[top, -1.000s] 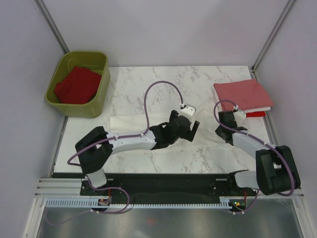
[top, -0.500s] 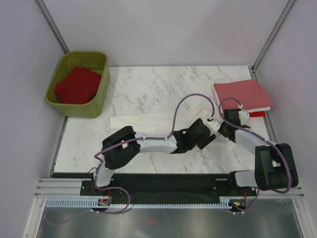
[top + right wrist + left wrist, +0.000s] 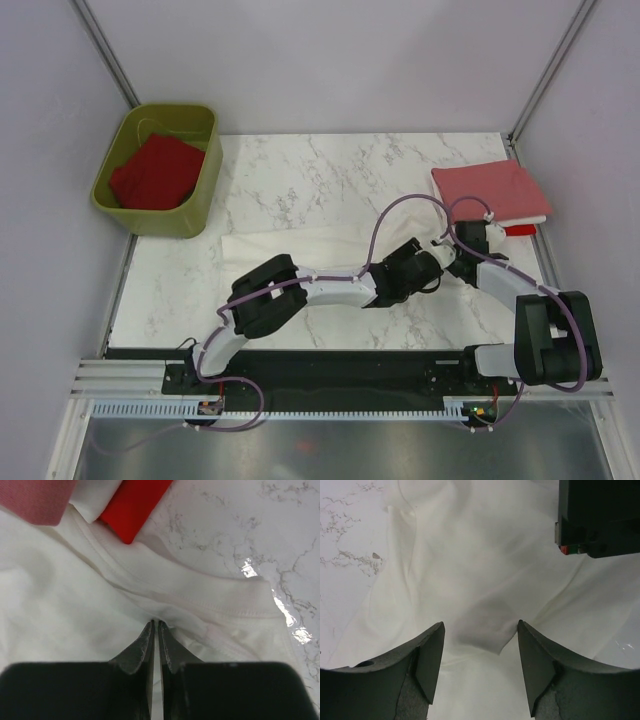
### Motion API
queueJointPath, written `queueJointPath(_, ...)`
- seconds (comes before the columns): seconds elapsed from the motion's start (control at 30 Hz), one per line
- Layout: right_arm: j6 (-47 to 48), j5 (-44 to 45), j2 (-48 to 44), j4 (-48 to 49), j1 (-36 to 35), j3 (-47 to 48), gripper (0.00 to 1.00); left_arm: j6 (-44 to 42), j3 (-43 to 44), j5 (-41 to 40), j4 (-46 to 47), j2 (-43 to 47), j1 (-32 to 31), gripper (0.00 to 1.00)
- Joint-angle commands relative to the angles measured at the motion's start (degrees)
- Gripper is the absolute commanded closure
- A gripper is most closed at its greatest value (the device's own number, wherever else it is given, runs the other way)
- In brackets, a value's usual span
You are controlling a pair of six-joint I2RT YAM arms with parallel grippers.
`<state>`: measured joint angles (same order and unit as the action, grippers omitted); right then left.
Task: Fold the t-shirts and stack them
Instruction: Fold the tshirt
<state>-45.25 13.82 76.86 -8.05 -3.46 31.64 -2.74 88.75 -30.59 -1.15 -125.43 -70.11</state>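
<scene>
The white t-shirt (image 3: 290,243) lies spread in the middle of the table (image 3: 300,170). The right hand (image 3: 155,625) is pinched shut on its thick edge, and the left hand (image 3: 479,630) hangs partly open over a cloth flap (image 3: 490,615), holding nothing. I think the left hand should close on that flap only, then both lift together. I count two hands, one spread shirt, a pile (image 3: 490,190) of three, and one red shirt (image 3: 155,172) in one green tub (image 3: 205,190).

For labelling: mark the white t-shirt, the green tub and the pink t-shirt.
white t-shirt (image 3: 270,246): top view, left part.
green tub (image 3: 165,221): top view, near wall.
pink t-shirt (image 3: 488,187): top view, folded upper face.
</scene>
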Motion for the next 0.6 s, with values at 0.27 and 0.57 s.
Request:
queueJointPath(0.27, -0.1, -3.45, -0.13, 1.28, 3.29, -2.28, 0.86, -0.95, 4.59, -5.53, -4.12, -4.04, 1.11, 0.48)
queueJointPath(0.57, 0.25, -5.65, 0.66, 2.16, 5.31, -2.72, 0.86, 0.02, 1.95, -8.16, -4.04, -2.19, 1.02, 0.45)
